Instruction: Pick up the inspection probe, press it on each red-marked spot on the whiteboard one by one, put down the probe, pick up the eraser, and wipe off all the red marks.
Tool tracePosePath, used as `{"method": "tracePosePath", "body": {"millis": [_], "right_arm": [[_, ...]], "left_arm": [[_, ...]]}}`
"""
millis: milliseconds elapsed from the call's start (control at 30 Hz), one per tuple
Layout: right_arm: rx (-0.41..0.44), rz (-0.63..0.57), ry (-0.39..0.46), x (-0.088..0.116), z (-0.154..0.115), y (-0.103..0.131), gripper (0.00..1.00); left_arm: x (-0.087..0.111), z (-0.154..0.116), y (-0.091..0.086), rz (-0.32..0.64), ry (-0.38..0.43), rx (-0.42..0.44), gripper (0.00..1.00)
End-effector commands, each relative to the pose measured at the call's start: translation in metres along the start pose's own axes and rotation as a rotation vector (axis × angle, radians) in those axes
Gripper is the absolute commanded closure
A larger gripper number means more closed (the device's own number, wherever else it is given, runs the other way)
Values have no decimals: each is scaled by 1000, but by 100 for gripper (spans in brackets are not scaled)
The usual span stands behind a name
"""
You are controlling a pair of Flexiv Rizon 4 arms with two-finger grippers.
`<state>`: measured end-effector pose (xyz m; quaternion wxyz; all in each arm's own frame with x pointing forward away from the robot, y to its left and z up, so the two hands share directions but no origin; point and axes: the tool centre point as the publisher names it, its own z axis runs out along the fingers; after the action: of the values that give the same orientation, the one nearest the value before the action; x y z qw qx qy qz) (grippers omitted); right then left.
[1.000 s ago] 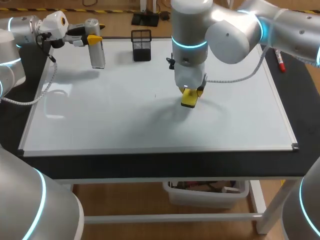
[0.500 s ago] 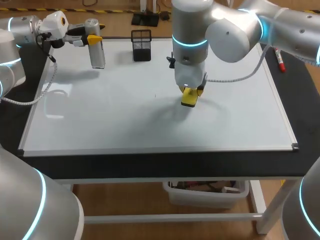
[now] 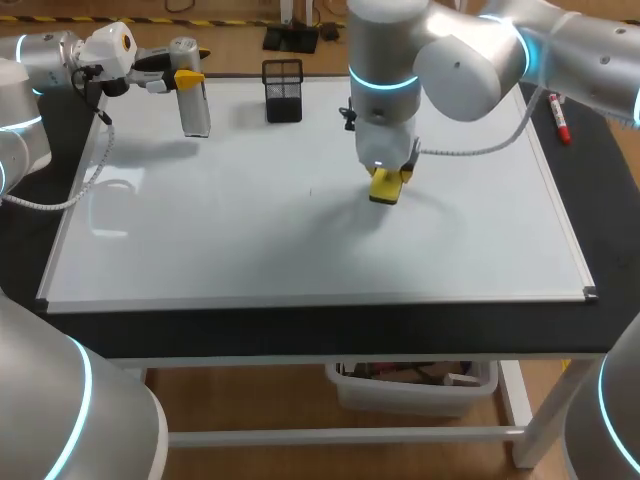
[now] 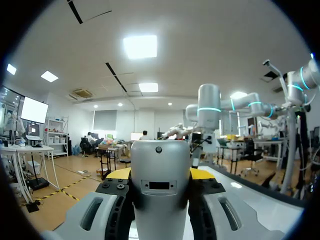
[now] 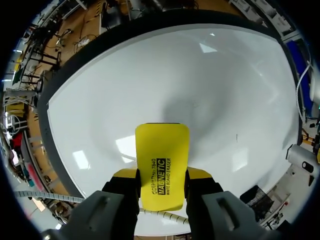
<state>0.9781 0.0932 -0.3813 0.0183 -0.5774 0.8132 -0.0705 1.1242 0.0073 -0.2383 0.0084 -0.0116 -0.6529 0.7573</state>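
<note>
Right arm comes in from the far right corner and reaches approx. the ctr of the whiteboard (image 3: 250, 240). The right gripper (image 3: 387, 186) points straight down, clenched on the yellow eraser (image 3: 386, 189). In the right wrist view both yellow-tipped fingers (image 5: 125, 175) press it from its two long sides. They hold its rear part, w/ the front part sticking out ahead. Black print runs lengthwise down the eraser's face in three lines, one bolder. The eraser is held above the board, not touching it. A small dark tick (image 3: 310, 192) lies on the board to the left of the eraser, apart from it.

Left arm is at the far left corner. The left gripper (image 3: 183, 78) grasps the inspection probe (image 3: 195, 105), a grey cylinder held upright over the board's far left corner. In the left wrist view its rounded grey body fills the gap btwn the fingers, yellow tips (image 4: 117, 173) against it on both sides. A small dark rectangular panel (image 4: 159, 186) sits on the body, w/ no writing legible.

A black mesh pen holder (image 3: 283, 90) stands at the board's far edge, btwn probe and right arm. A red marker (image 3: 560, 120) lies on the black table (image 3: 600, 240) beside the board's right edge, its label too small to read.
</note>
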Motion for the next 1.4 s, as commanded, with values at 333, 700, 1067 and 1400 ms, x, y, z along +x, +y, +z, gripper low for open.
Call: {"method": "tracePosePath", "body": {"millis": [333, 700, 1067, 1400], "right_arm": [[20, -56, -6, 0, 3, -73, 100], [27, -118, 0, -17, 8, -117, 100], [9, -186, -17, -41, 15, -152, 100], [-12, -217, -24, -68, 24, -174, 100]], "left_arm": [[-6, -3, 1, -1, 20, 4, 100], [-6, -3, 1, -1, 20, 4, 100], [-6, -3, 1, -1, 20, 4, 100], [-6, -3, 1, -1, 20, 4, 100]]}}
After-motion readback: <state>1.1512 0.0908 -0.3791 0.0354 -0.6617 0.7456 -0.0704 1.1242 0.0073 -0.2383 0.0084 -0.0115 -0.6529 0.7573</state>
